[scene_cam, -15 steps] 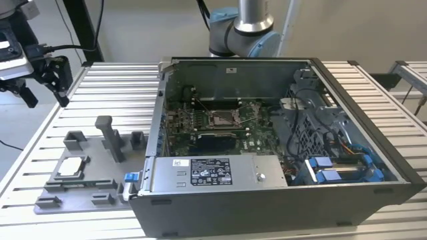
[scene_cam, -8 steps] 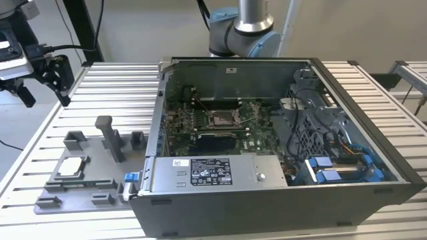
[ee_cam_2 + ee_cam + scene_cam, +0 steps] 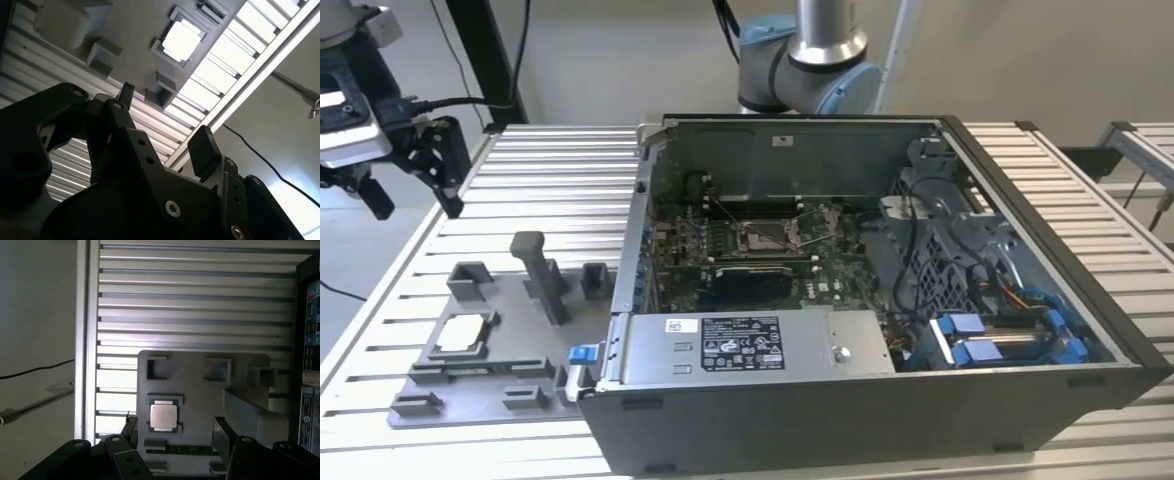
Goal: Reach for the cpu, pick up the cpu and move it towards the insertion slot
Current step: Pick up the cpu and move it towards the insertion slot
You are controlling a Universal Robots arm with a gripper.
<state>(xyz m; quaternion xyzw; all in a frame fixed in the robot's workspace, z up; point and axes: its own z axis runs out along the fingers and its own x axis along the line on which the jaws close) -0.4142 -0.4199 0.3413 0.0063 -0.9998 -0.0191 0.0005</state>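
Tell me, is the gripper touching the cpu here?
Apart. In the exterior view the gripper hangs high, well clear of the cpu lying in its grey fixture.

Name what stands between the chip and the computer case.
In the exterior view, a tall grey post stands between the chip and the case.

A: cpu (image 3: 163,416) colour?
B: Pale silver top, greenish edge. Fixture (image 3: 200,385) plain grey.
A: Tabletop (image 3: 547,170)?
B: Silver, ribbed stripes. Tool (image 3: 165,112) black. Insertion slot (image 3: 761,237) has a shiny frame and tan centre.
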